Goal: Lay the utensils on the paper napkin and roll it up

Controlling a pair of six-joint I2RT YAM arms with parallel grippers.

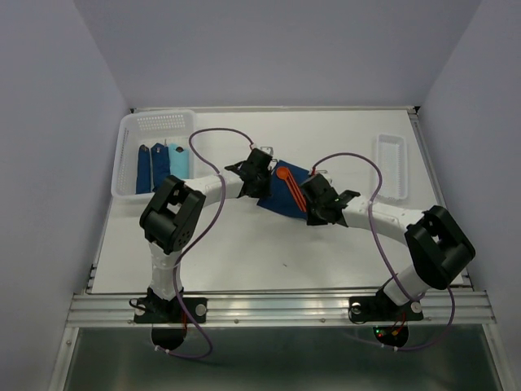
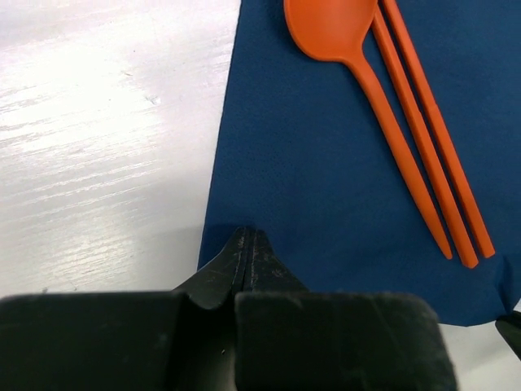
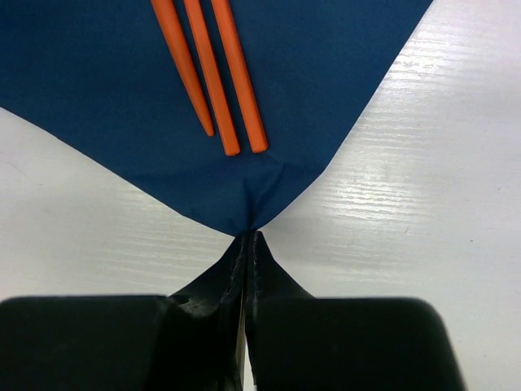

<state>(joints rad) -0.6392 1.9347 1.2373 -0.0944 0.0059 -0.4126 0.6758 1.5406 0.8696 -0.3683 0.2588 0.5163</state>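
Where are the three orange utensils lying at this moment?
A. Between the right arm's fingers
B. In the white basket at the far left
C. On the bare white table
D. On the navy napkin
D: in the right wrist view the orange utensils lie side by side on the navy napkin, with dark paper showing around all their handle ends.

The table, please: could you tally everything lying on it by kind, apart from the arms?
Orange utensils: 3
Navy paper napkin, laid flat: 1
Rolled bundles in the basket: 3 (2 dark blue, 1 light blue)
White basket: 1
White tray: 1
Total: 9
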